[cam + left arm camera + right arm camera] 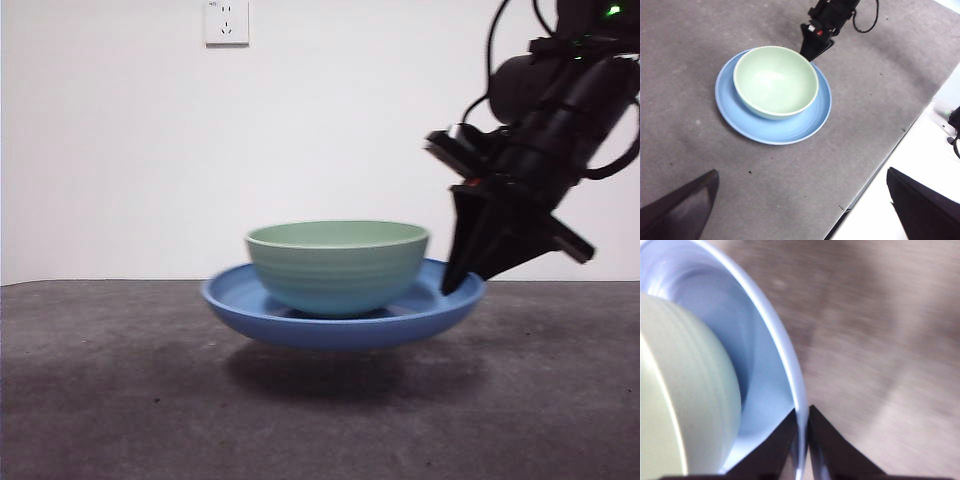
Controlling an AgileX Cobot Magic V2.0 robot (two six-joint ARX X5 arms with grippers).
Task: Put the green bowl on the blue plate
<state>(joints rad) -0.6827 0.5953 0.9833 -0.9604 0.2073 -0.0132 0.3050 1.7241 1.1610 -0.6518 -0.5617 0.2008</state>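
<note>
The green bowl [338, 265] sits upright in the middle of the blue plate [240, 300]. My right gripper [455, 285] reaches down from the upper right and is shut on the plate's rim at its right side. The plate hangs a little above the table, with its shadow beneath. In the right wrist view the jaws [801, 440] pinch the plate's rim [775, 335], with the bowl [685, 390] beside them. My left gripper [802, 210] is open and empty, high above the table. It looks down on the bowl [775, 80], the plate [785, 130] and the right gripper [810, 52].
The dark grey table mat [100, 400] spreads all around the plate. Its edge [880, 165] runs diagonally beside a white surface in the left wrist view. A white wall socket [226, 22] is on the wall behind.
</note>
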